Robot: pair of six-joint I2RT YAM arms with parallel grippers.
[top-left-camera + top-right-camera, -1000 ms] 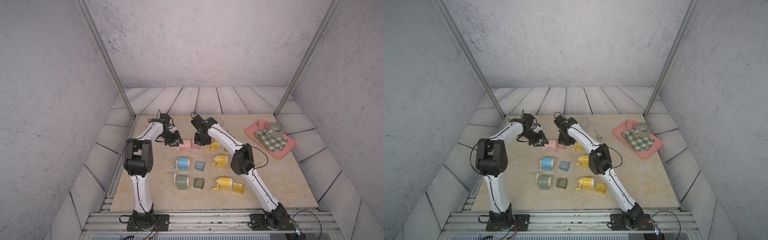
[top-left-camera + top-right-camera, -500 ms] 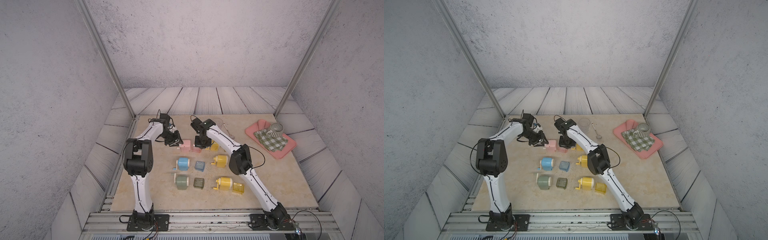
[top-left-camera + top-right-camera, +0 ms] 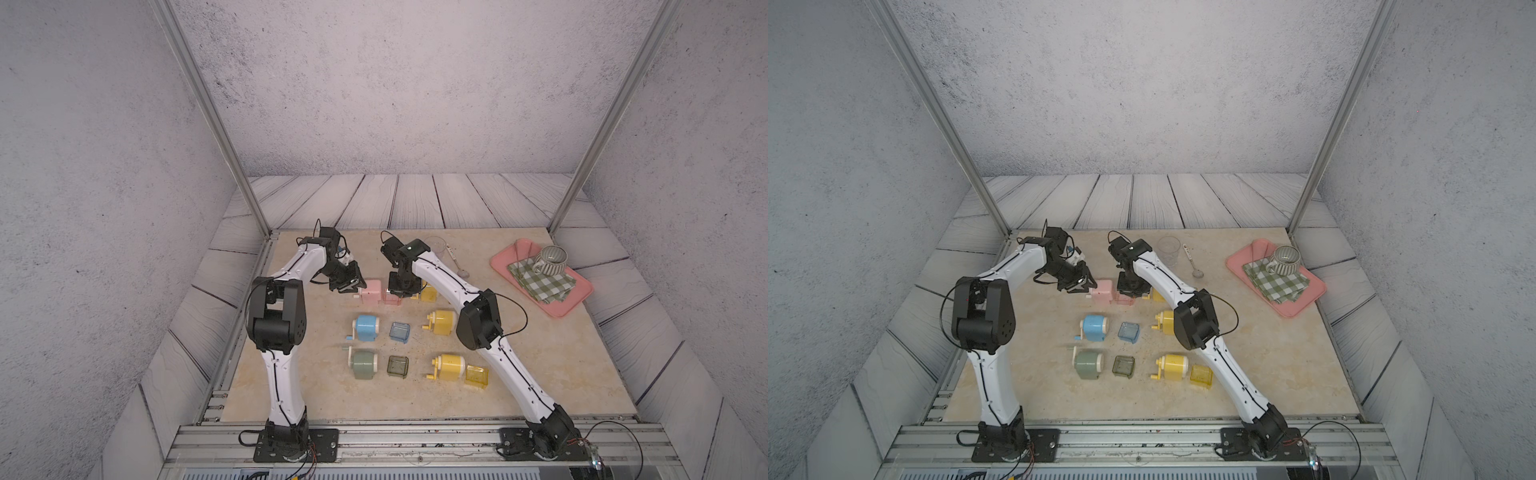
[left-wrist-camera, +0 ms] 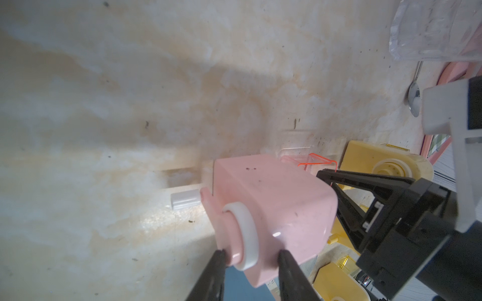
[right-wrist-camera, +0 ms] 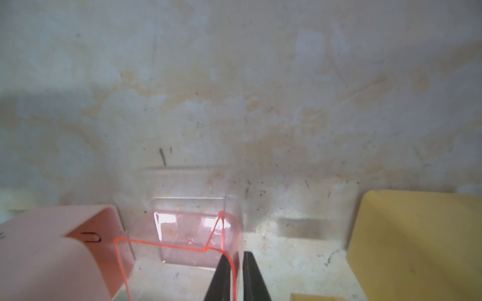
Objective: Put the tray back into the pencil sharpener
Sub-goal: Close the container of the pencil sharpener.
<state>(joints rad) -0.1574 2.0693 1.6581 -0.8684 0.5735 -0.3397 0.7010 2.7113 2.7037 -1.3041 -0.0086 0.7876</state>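
Left fingers (image 4: 211, 273) clamping the pink plastic pencil sharpener (image 4: 273, 203), right fingers (image 5: 221, 276) have brought the clear pink tray (image 5: 182, 234) to its mouth, grip now uncertain.

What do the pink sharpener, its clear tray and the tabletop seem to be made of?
The pink sharpener looks like opaque moulded plastic, smooth and slightly glossy: a small highlight sits near its rounded edge. Its tray seems clear pink-tinted plastic: the tabletop shows through its walls. The tabletop has beige marble-like mottling, matte; stone or printed sheet, I cannot tell.
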